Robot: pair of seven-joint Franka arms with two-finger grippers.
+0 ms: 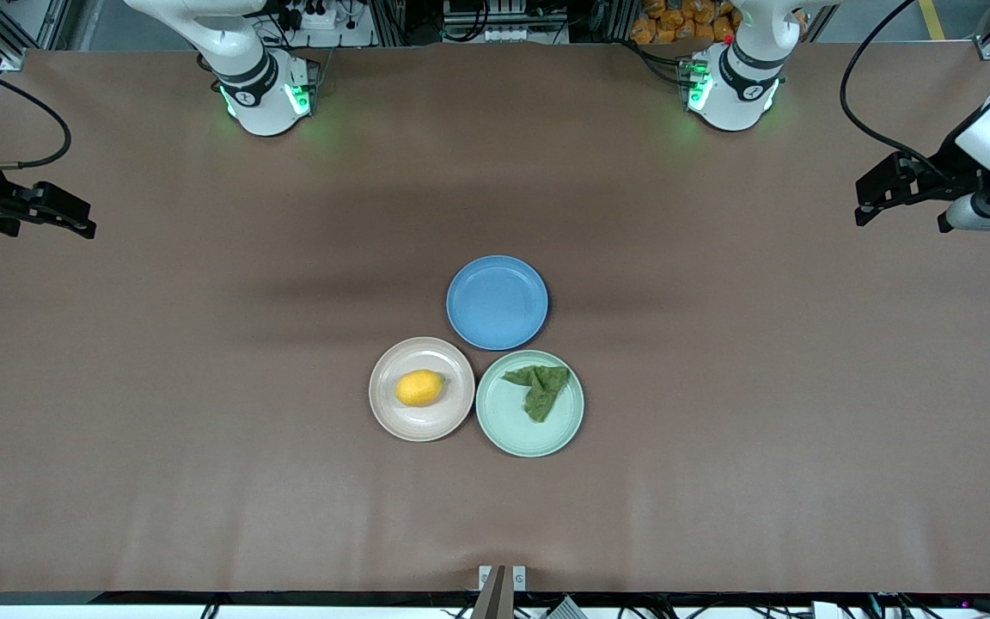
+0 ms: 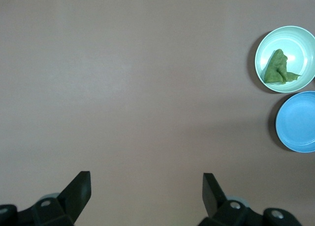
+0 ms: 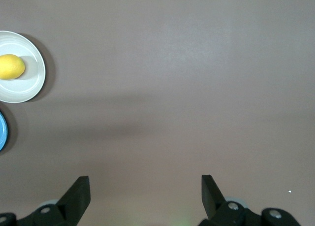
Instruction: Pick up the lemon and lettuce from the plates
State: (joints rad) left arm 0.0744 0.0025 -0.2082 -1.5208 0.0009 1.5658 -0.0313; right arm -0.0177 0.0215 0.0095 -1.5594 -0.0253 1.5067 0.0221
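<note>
Unmarked plates: lemon (image 1: 420, 388) on beige, lettuce (image 1: 540, 389) on mint.

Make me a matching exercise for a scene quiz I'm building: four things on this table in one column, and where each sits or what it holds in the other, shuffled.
Things:
1. lemon
2. lettuce
3. blue plate
4. left gripper

Places or states:
A. on the mint green plate
B. holds nothing on it
C. open, over bare table at the left arm's end
D. on the beige plate

Pairs: 1-D, 2-A, 3-B, 4-C
</note>
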